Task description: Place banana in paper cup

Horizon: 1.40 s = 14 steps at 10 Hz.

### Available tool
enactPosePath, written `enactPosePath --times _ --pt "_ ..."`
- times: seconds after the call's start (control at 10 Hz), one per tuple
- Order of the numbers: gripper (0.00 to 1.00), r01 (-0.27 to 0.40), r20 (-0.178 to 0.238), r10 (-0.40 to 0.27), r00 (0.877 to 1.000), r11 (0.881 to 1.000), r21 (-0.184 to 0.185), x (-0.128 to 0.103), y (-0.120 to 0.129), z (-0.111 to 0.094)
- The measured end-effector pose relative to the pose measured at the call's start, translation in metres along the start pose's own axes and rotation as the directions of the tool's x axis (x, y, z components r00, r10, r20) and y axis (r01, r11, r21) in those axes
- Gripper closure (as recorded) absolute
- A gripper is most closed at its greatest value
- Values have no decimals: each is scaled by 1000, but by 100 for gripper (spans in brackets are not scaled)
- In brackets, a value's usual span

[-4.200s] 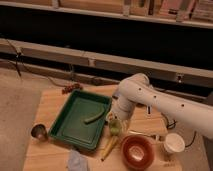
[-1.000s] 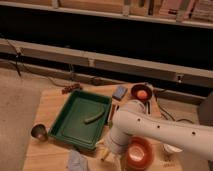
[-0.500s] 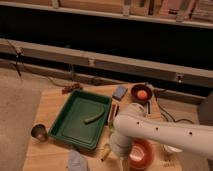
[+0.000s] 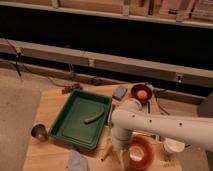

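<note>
One reach under way: my gripper (image 4: 121, 157) hung open beside banana (image 4: 106, 150); needed grasp next, then paper cup (image 4: 174, 146).

claw (image 4: 121, 159): low, between green tray (image 4: 80, 144) and red bowl (image 4: 148, 150) | arm (image 4: 165, 127) crosses above paper cup (image 4: 173, 146) | free: counter (image 4: 50, 105) behind tray

My arm (image 4: 165, 127) was a smooth white tube, thick and rounded at the joint, with small dark dots along its length. My gripper (image 4: 120, 156), low beside the red bowl (image 4: 151, 149), seemed equally pale.
</note>
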Motion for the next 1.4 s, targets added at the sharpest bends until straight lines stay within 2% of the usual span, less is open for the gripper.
enactPosePath --times 0.3,0.6,0.8,1.2,1.4 --pt "20 16 -31 -17 999 999 -31 15 -27 14" --pt "20 33 -57 -36 998 998 -49 27 -33 21" --pt "20 49 -74 -53 996 997 -53 29 -39 23" --pt "20 49 -79 -53 995 997 -52 30 -39 23" --pt "20 59 -89 -65 994 996 -65 28 -43 28"
